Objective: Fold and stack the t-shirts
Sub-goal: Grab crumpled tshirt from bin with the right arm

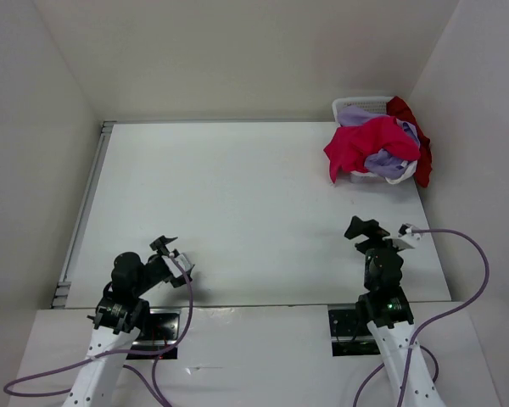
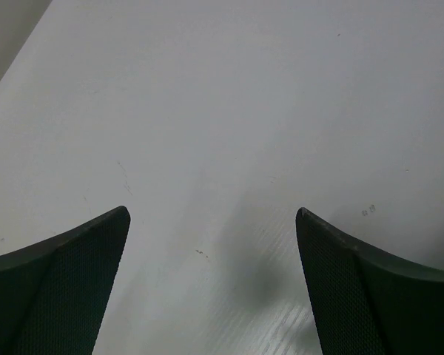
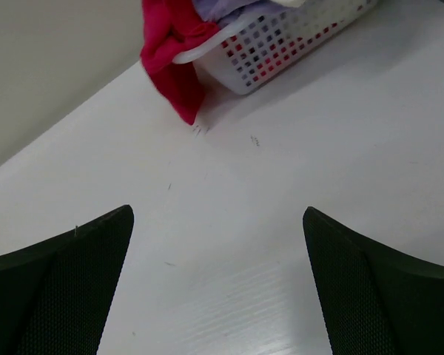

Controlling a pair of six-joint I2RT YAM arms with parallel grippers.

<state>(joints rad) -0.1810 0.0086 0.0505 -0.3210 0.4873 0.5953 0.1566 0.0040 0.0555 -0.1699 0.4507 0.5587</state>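
The t-shirts lie bunched in a heap in the white lattice basket (image 1: 361, 105) at the table's far right corner. A magenta-pink shirt (image 1: 354, 146) hangs over the basket's near rim, with a lavender one (image 1: 388, 160) beside it and a dark red one (image 1: 417, 136) on the right side. A strip of cream white cloth (image 1: 406, 175) shows at the heap's near right. The right wrist view has the pink shirt (image 3: 170, 52) draped over the basket (image 3: 281, 44). My left gripper (image 1: 168, 248) (image 2: 212, 211) and right gripper (image 1: 366, 227) (image 3: 217, 211) hover open and empty over bare table near the front.
The white table (image 1: 237, 195) is boxed in by pale walls at the back and on both sides. A metal rail (image 1: 83, 203) runs along its left edge. Cables trail from both arms at the near edge.
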